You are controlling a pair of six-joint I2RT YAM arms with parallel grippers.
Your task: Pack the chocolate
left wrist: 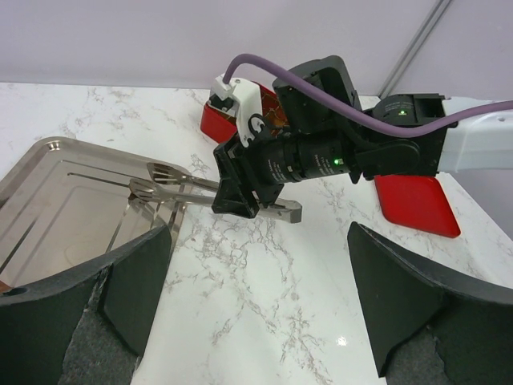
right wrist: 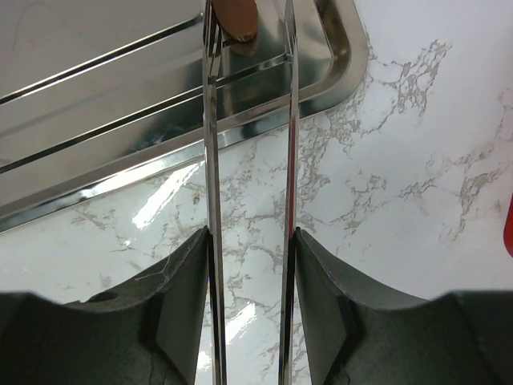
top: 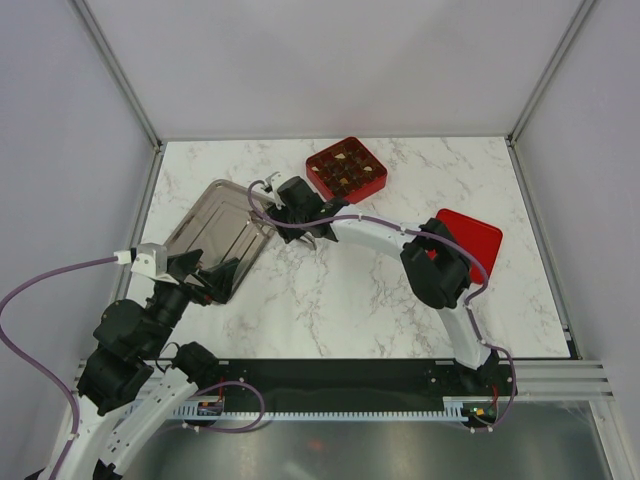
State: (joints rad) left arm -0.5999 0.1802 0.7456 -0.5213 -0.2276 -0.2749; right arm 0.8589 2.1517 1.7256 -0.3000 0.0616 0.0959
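A red square box (top: 346, 168) with gridded compartments at the back holds several dark chocolate pieces (top: 340, 178) and a few pale ones. My right gripper (top: 297, 207) is shut on steel tongs (right wrist: 210, 160), whose arms run between its fingers (right wrist: 180, 289) in the right wrist view. The tongs' tips (left wrist: 152, 180) reach over the right edge of a steel tray (top: 205, 225). One brown chocolate piece (right wrist: 237, 16) sits between the tips over the tray; I cannot tell whether it is pinched. My left gripper (left wrist: 258, 297) is open and empty, high over the marble by the tray's near corner.
The box's red lid (top: 478, 235) lies flat at the right, partly under the right arm's elbow. The right arm (left wrist: 385, 144) stretches across the middle of the marble table. White walls stand round the table on three sides.
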